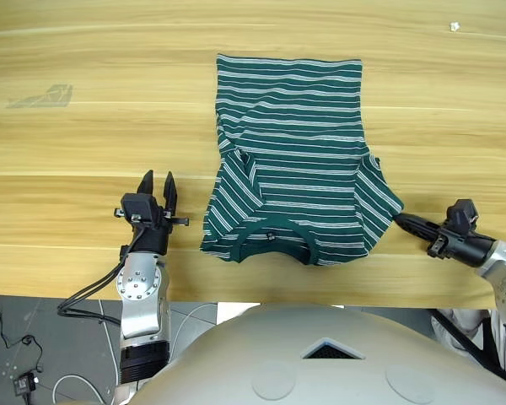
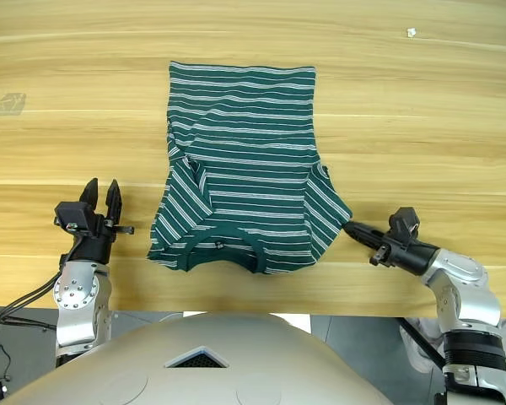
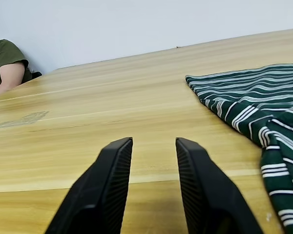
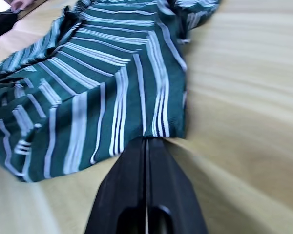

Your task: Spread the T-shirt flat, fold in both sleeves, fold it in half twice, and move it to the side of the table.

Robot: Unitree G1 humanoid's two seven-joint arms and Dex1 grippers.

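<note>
A dark green T-shirt (image 1: 291,152) with white stripes lies on the wooden table (image 1: 67,152), collar (image 1: 274,232) toward me and hem at the far side. Its left sleeve is folded in over the body; the right sleeve (image 1: 379,198) sticks out. My left gripper (image 1: 158,181) hovers just above the table to the shirt's left, open and holding nothing, and the shirt edge (image 3: 244,102) lies off to its side. My right gripper (image 1: 398,218) is shut, its tips (image 4: 146,140) right at the right sleeve's hem. The thin edge of the cloth is between the fingers.
A small white scrap (image 1: 455,26) lies at the table's far right. A faint grey mark (image 1: 42,96) sits on the wood at far left. The table's front edge (image 1: 236,299) runs just behind both wrists. Bare wood lies on both sides of the shirt.
</note>
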